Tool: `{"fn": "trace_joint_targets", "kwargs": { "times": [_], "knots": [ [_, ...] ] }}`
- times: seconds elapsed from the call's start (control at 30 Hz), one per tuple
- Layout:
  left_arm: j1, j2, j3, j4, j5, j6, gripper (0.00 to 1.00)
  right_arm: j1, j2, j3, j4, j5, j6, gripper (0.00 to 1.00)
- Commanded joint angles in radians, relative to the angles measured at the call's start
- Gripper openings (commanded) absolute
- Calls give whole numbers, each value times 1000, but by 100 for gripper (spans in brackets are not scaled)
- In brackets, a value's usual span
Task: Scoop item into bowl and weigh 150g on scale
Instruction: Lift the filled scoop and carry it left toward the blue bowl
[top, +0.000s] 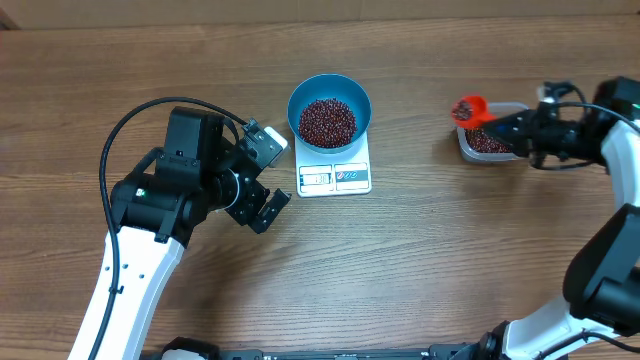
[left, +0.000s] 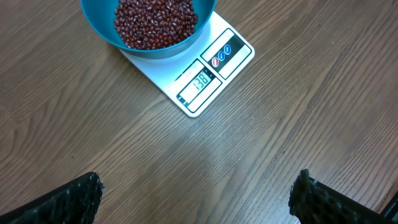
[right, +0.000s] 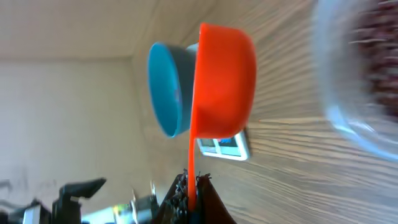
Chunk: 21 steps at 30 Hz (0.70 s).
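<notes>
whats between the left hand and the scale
Nothing but bare wooden table. The left wrist view shows a clear stretch from the open left hand to the scale.

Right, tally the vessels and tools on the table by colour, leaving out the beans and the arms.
Blue: 1, bowl
White: 1, scale
Red: 1, scoop
Clear: 1, tub
Total: 4

- Your left arm (top: 180, 180): black joints, white lower link, looping black cable (top: 125, 122).
- Your right arm (top: 605, 275): the same black and white.
- Your left fingers (left: 68, 202): black, knobbly pads.
</notes>
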Motion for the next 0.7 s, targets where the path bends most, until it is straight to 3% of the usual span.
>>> {"fn": "trace_joint_targets", "kwargs": {
  "times": [0.0, 0.3, 0.67],
  "knots": [
    [-2, 5, 26, 1, 1, 0, 100, 76, -56, 5, 35, -81, -1, 4],
    [-2, 5, 26, 1, 1, 0, 100, 269, -70, 5, 245, -56, 123, 4],
    [-2, 5, 26, 1, 1, 0, 100, 521, -70, 5, 482, 175, 39, 4]
  ]
}}
